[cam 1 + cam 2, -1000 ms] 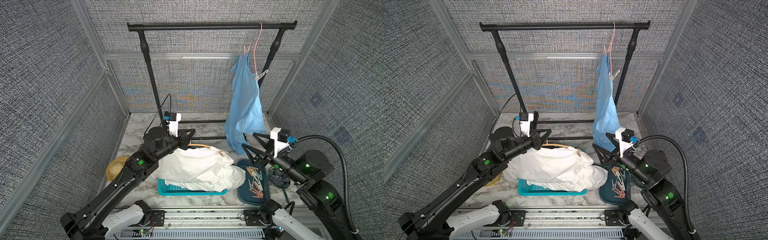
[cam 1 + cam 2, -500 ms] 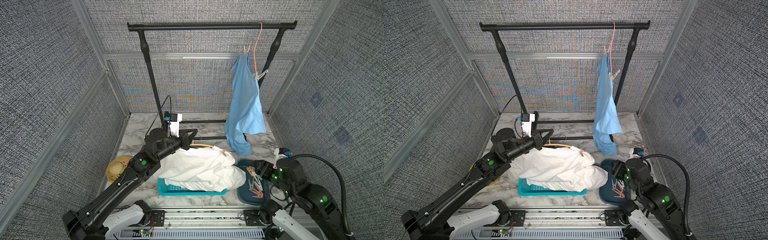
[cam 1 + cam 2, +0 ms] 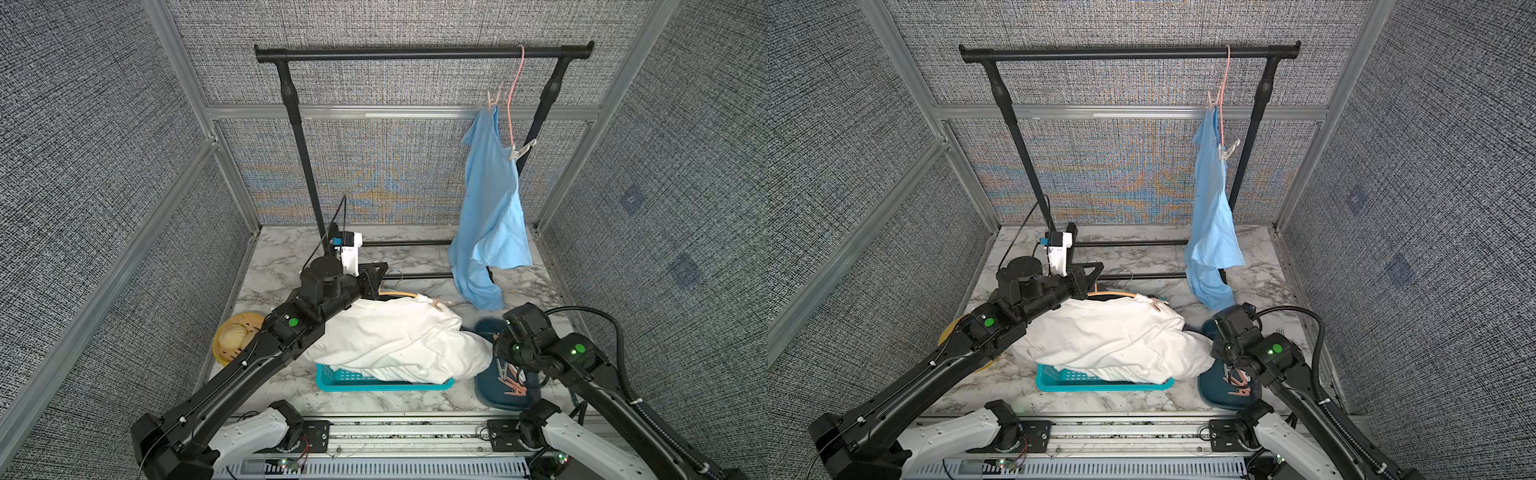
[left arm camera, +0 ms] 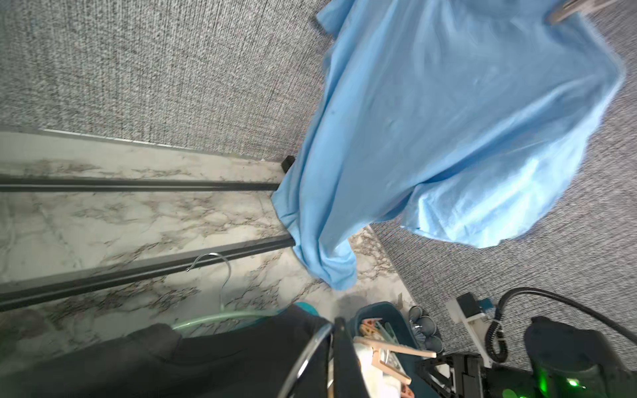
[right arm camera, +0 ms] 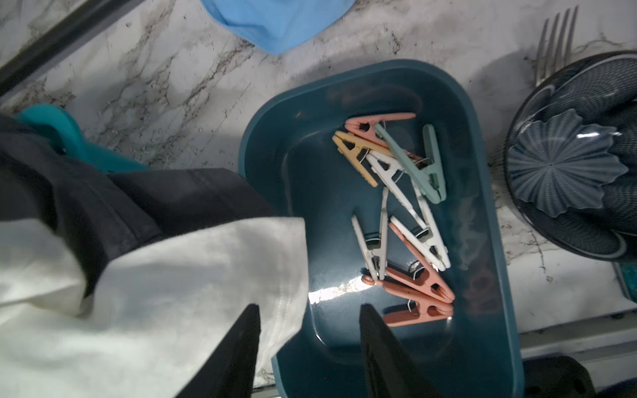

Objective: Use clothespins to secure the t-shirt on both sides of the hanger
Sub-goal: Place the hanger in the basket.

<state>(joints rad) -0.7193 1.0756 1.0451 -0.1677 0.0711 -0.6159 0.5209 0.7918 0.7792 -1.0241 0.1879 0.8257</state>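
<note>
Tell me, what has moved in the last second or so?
The right arm swung down from mid-air; its fingers now hang open over the blue tray of clothespins, holding nothing. The left arm, white t-shirt and hung blue shirt hardly moved.

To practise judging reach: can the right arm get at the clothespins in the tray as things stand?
Likely yes: the right arm hangs above the tray, jaws apart, and the clothespins lie uncovered; the white shirt only overlaps one rim.
</note>
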